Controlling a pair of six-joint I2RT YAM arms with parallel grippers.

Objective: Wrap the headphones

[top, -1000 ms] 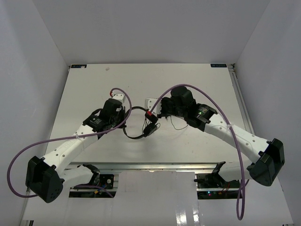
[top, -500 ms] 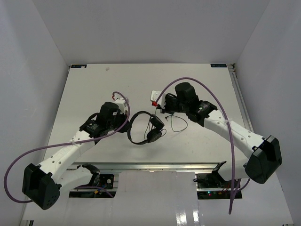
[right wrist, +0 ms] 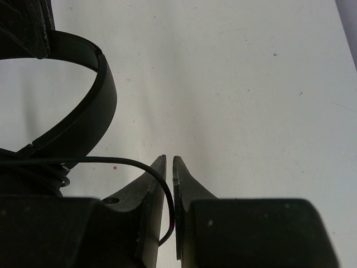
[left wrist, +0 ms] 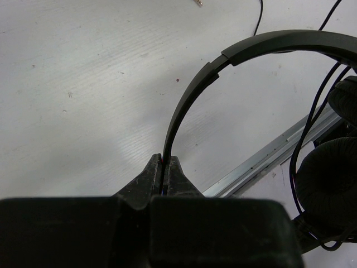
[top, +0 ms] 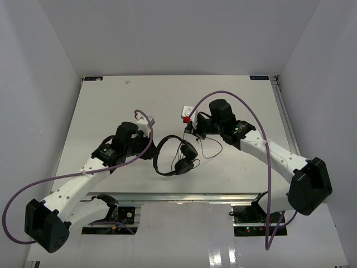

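While left fingers (left wrist: 165, 164) pinch the headphones' (top: 188, 151) band (left wrist: 184, 106), earcups (left wrist: 329, 178) rightward, right fingers (right wrist: 175, 167) sit ajar around its cord (right wrist: 111, 162)

Table top (left wrist: 83, 84): white, matt, lightly scuffed, small specks, faint fine grain. Headphones (top: 188, 149): headband (left wrist: 189, 95) smooth black plastic with a satin sheen; earcups (left wrist: 329, 178) soft matt padding, fuzzy like foam or cloth; cord (right wrist: 111, 161) thin, black, smooth jacket. Edge rail (left wrist: 268, 159), lower right: bare metal, brushed look. Left gripper (left wrist: 165, 167) and right gripper (right wrist: 169, 164): matt black, slightly grainy, plastic-looking. Arm links (top: 72, 187): smooth white plastic shells, black joints. Purple cables (top: 228, 95): smooth sheath. Enclosure walls (top: 167, 33): plain white, matt.
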